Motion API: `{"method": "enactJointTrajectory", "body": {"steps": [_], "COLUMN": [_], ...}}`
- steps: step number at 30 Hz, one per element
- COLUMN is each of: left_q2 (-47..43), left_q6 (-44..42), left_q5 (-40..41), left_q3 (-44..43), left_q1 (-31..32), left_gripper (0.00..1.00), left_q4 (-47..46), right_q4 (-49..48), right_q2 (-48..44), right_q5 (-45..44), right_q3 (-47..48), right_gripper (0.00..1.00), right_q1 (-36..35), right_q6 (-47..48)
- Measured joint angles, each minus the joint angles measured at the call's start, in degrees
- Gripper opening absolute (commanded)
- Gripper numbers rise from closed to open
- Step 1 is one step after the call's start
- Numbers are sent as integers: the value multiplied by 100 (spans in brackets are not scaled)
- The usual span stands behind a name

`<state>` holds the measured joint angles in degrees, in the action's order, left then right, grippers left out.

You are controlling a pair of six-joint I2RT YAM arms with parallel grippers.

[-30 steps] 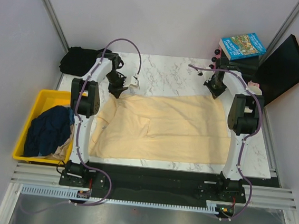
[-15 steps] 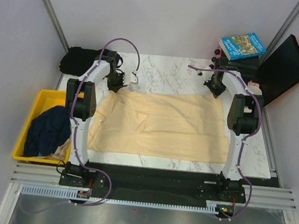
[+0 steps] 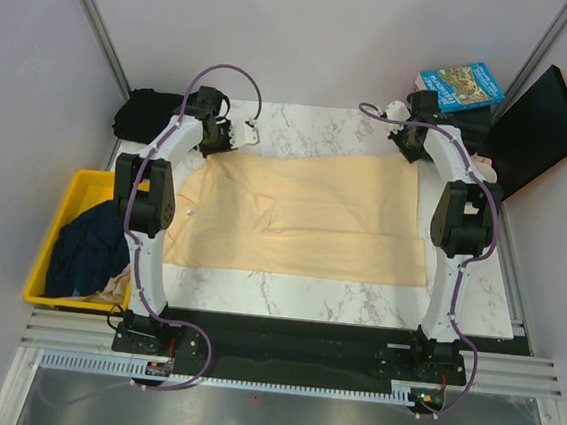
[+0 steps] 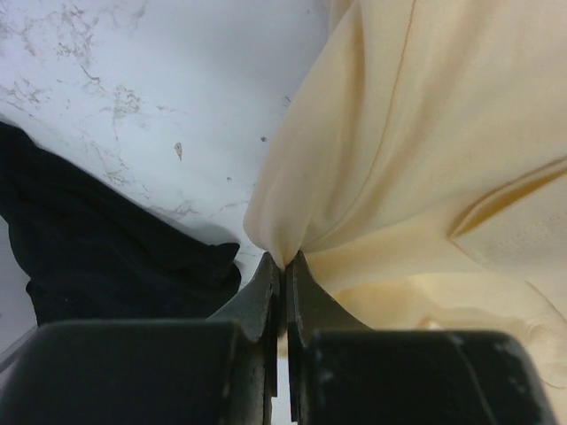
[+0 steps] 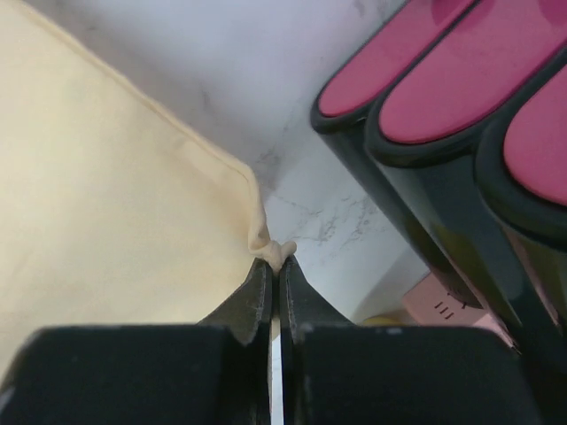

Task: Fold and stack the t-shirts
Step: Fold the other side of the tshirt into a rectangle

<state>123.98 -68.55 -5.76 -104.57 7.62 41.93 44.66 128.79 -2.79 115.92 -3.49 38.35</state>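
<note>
**Jaws shut on both far corners**

The left jaws are clamped on a bunched far-left corner of the cream-yellow t-shirt (image 3: 303, 214), the right jaws on the tip of its far-right corner (only a sliver of hem, which could slip). The shirt lies spread on the surface (image 3: 312, 130), reaching from the jaws toward the near edge. Best pull both corners evenly, low and taut, keeping the left jaws clear of the black t-shirt (image 4: 97, 257) just beside them.

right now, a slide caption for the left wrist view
Left gripper pinching a fold of the pale cream-yellow cloth t-shirt beside black cloth.
</note>
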Motion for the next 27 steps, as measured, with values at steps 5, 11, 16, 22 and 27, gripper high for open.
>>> {"method": "enactJointTrajectory", "body": {"steps": [5,11,16,22,27], "left_q2": [-474,-1196,-1947,-2660,-2861], "left_q6": [-7,-133,-378,-855,-1104], "left_q5": [87,116,72,-50,-61], "left_q3": [461,966,1641,2540,2852], "left_q1": [2,2,0,0,-35], "left_gripper": [2,2,2,2,2], "left_q4": [-87,-177,-164,-26,127], "right_q4": [651,1770,2688,3012,3141], "right_q2": [-422,-1088,-1294,-1558,-1836], "right_q5": [831,1565,1897,1829,1462], "right_q3": [4,4,-2,-638,-1139], "right_gripper": [0,0,0,0,0], "right_q1": [-11,-28,-52,-133,-175], "right_q6": [254,802,1292,1884,2293]}}
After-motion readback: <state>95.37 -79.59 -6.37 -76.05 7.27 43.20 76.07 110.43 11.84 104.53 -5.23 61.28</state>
